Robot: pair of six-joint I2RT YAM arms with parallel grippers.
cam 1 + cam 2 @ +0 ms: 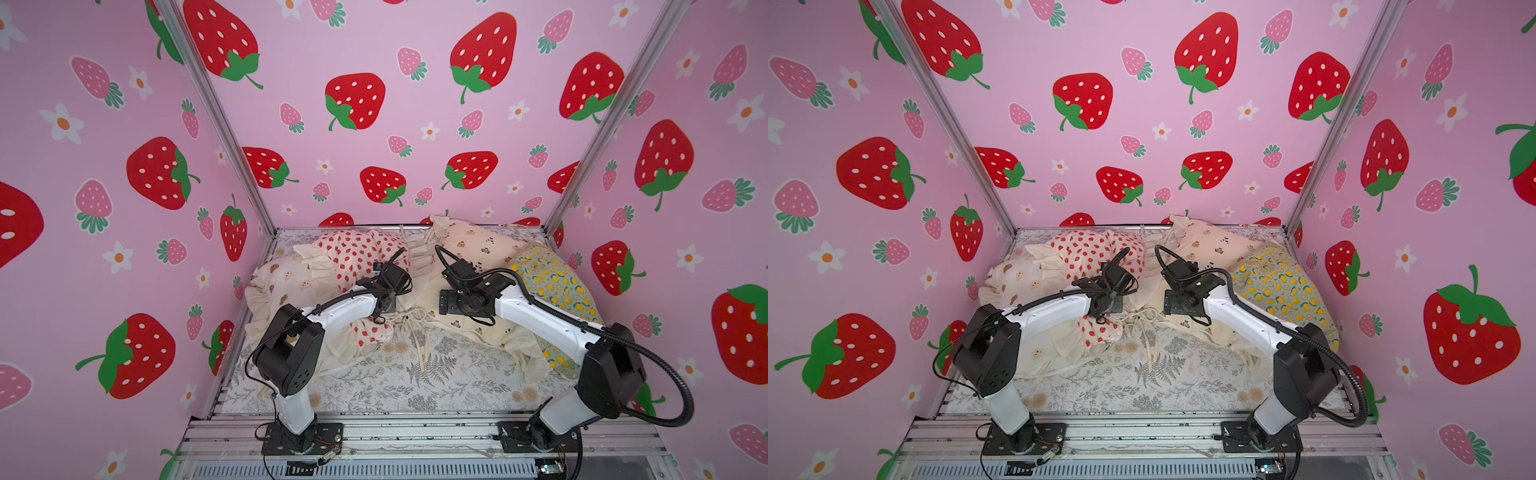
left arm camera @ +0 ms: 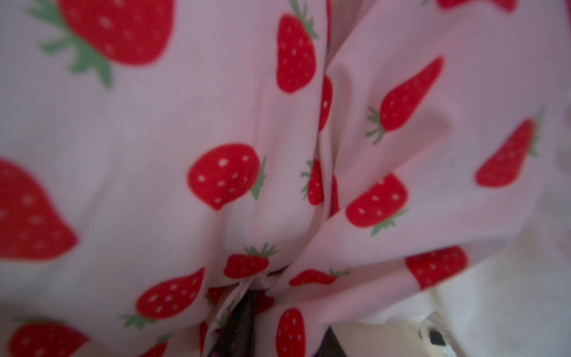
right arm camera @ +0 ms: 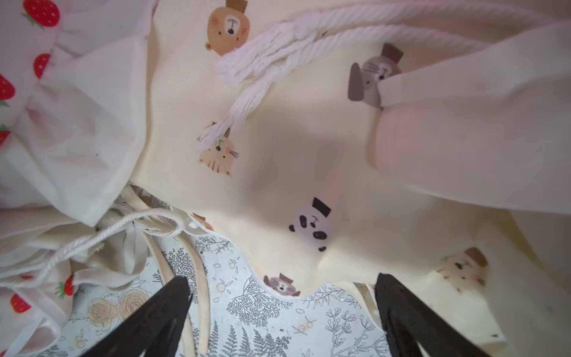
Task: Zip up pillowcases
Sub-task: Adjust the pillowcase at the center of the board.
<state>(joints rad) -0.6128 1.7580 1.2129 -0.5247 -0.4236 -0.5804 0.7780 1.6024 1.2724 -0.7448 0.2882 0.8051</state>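
Strawberry pillowcase [image 1: 353, 253] lies left of centre, long axis back-to-front, a gather of it pinched by the left gripper [image 2: 262, 287]. Right gripper [image 3: 281, 276], fingers spread, hangs over the front edge of the animal-print pillowcase [image 3: 309, 160]; fern-print sheet [image 1: 415, 386] shows bare along the front.

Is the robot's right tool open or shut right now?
Open. In the right wrist view the right tool has its two black fingers standing far apart, with nothing pinched between them.
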